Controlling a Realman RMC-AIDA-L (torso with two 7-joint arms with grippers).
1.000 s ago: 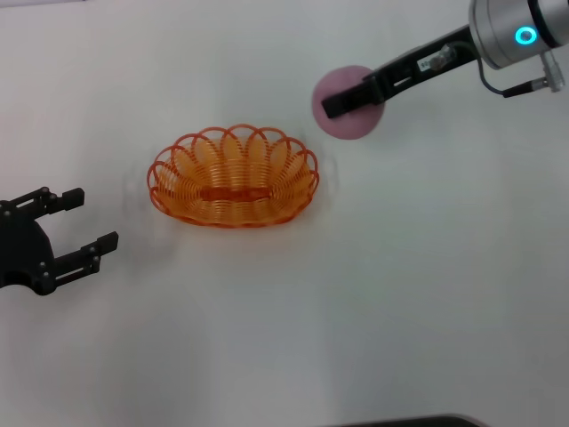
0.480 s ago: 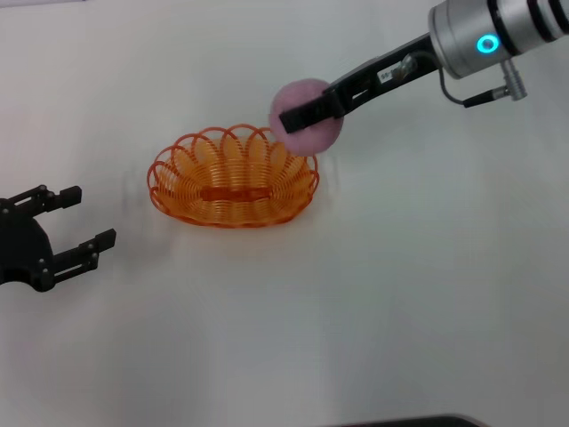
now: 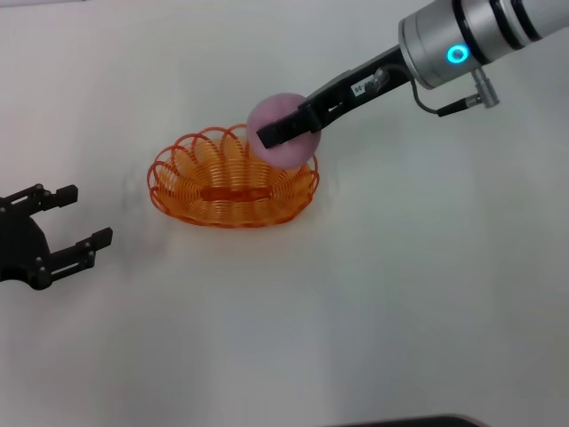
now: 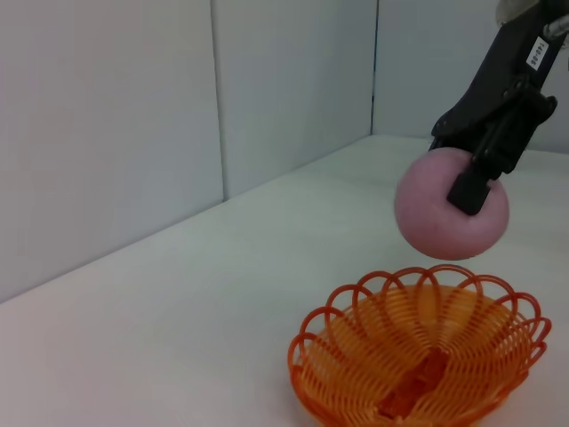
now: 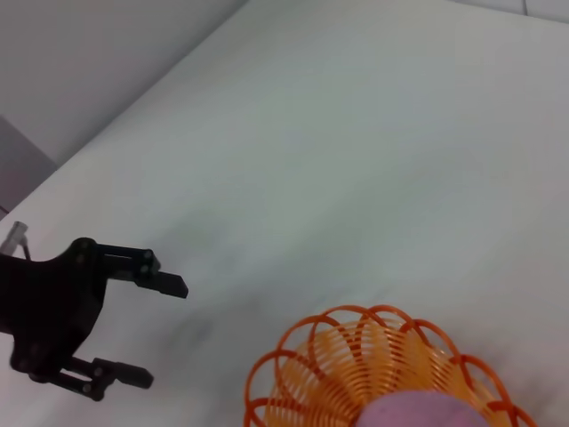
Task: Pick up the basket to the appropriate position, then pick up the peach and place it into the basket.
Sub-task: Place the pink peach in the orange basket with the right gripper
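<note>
The orange wire basket sits on the white table, left of centre. It also shows in the left wrist view and the right wrist view. My right gripper is shut on the pink peach and holds it in the air above the basket's right rim. The left wrist view shows the peach hanging clear above the basket. The peach's top shows at the edge of the right wrist view. My left gripper is open and empty, left of the basket.
The white table stretches to the right and front of the basket. Grey wall panels stand behind the table in the left wrist view.
My right gripper has carried the peach leftward, from right of the basket to above its right rim. The left gripper and basket have stayed put.
</note>
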